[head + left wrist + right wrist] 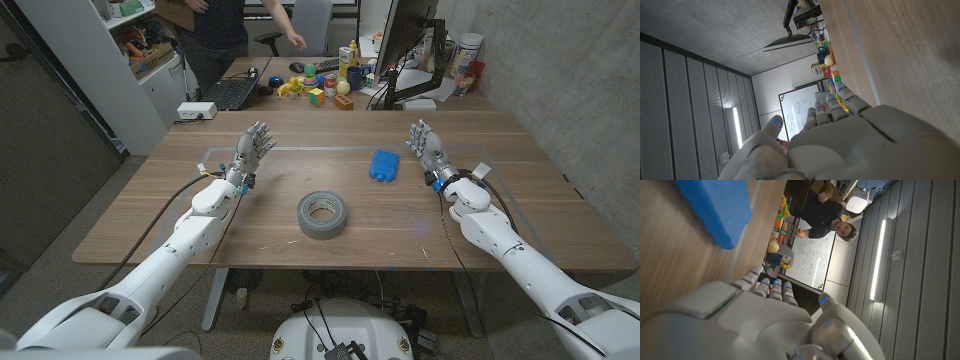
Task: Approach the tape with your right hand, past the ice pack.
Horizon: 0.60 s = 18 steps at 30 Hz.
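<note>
A grey roll of tape (pixel 322 215) lies flat on the wooden table (pixel 400 245), near its middle front. A blue ice pack (pixel 384 165) lies behind it and to the right, and shows again as a blue slab (pixel 715 207) in the right wrist view. My right hand (pixel 428 148) stands to the right of the ice pack with its fingers straight and apart, holding nothing. My left hand (pixel 250 150) stands at the left, fingers apart too, empty. The palms of both hands (pixel 840 135) (pixel 755 320) show in their wrist views.
A second table behind holds a laptop (pixel 232 92), a monitor (pixel 405 45), several small toys (pixel 310 85) and bottles. A person (pixel 225 25) stands behind that table. A shelf unit (pixel 110 60) is at the far left.
</note>
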Motion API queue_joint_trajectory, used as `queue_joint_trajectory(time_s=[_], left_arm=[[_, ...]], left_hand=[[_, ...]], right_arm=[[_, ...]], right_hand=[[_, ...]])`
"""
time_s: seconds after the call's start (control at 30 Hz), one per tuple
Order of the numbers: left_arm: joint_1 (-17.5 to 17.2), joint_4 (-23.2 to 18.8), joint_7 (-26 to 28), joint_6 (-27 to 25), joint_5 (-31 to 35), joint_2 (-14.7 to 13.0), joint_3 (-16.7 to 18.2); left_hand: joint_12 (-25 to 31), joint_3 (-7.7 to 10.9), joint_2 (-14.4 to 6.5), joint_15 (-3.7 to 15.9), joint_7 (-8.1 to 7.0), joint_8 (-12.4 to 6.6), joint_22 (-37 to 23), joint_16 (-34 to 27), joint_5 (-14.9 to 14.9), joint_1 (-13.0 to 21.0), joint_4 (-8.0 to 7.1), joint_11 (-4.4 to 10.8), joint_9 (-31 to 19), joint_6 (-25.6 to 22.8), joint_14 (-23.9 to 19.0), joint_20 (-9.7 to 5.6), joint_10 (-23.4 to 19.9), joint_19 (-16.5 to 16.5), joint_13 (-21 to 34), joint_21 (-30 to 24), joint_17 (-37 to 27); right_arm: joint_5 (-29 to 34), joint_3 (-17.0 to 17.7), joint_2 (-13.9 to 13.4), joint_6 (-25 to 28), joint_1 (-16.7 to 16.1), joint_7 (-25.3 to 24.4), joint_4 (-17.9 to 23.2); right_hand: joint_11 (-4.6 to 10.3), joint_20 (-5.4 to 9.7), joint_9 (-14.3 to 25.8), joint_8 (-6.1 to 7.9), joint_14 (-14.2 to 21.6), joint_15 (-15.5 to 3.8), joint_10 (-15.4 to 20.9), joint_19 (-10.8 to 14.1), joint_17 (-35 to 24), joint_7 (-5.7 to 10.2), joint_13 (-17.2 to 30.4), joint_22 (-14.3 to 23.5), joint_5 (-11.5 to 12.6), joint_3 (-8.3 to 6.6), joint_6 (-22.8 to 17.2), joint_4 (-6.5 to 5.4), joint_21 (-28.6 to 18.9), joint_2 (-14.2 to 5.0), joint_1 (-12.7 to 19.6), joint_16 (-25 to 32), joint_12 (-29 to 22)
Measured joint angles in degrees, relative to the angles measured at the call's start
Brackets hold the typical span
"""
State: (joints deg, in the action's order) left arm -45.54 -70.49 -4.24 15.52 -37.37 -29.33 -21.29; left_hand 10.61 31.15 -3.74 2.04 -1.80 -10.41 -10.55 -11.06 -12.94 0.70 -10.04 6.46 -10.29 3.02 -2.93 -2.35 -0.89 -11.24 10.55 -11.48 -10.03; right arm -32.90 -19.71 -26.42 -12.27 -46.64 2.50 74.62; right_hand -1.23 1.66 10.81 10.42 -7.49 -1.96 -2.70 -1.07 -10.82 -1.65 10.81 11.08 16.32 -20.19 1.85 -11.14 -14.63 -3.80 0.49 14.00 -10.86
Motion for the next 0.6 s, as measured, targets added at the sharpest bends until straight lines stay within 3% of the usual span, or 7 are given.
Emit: queue_joint_trajectory(time_s=[0.27,0.33,0.47,0.6], left_arm=[[0.8,1.4,-0.9,-0.6,0.0,-0.2,0.0],[1.0,1.5,-1.0,-0.7,0.0,-0.3,0.0],[1.2,1.7,-1.1,-0.8,0.0,-0.3,0.0],[1.6,2.0,-1.2,-0.8,0.1,-0.2,0.0]], left_hand=[[0.2,0.00,0.0,0.00,-0.48,0.00,0.0,0.0,0.0,0.0,0.00,0.00,0.0,0.1,0.0,0.00,0.0,0.0,0.0,0.0,0.0],[0.2,0.00,0.0,0.00,-0.67,0.00,0.0,0.0,0.0,0.0,0.00,0.00,0.0,-0.1,0.0,0.00,0.0,0.0,0.0,0.0,0.0],[0.2,0.00,0.0,0.00,-0.80,0.00,0.0,0.0,0.0,0.0,0.00,0.00,0.0,-0.2,0.0,0.00,0.0,0.0,0.0,0.0,0.0],[0.2,0.00,0.0,0.00,-1.41,0.00,0.0,0.0,-0.2,0.0,0.00,0.30,0.0,-0.3,0.0,0.00,-0.3,0.0,0.0,0.0,0.0]], right_arm=[[6.4,5.2,5.0,2.9,-0.1,3.0,0.3],[8.1,6.5,6.1,3.3,-0.3,3.7,0.4],[11.3,9.0,8.3,3.7,-0.9,4.9,0.9],[13.8,10.7,9.9,3.8,-1.3,5.5,1.6]], right_hand=[[0.00,0.01,0.0,0.00,0.0,0.01,0.0,0.0,0.1,0.00,0.0,0.0,0.3,0.00,0.0,0.00,0.0,0.00,0.0,0.0,-0.4],[-0.26,0.02,0.0,0.00,0.9,0.08,0.3,1.0,0.3,0.00,0.0,0.0,0.3,0.23,0.0,0.76,-0.2,-0.35,0.4,0.0,-0.4],[-0.70,-4.37,0.0,0.44,3.2,3.02,1.2,3.3,0.7,1.03,0.0,-0.1,0.3,1.40,-1.0,2.51,-0.4,-1.06,2.0,0.0,-0.4],[-0.51,-6.82,0.0,0.89,4.6,4.56,2.4,4.7,0.7,2.20,0.0,-0.2,0.3,2.31,-2.6,4.21,-0.4,0.13,3.4,0.0,-0.9]])
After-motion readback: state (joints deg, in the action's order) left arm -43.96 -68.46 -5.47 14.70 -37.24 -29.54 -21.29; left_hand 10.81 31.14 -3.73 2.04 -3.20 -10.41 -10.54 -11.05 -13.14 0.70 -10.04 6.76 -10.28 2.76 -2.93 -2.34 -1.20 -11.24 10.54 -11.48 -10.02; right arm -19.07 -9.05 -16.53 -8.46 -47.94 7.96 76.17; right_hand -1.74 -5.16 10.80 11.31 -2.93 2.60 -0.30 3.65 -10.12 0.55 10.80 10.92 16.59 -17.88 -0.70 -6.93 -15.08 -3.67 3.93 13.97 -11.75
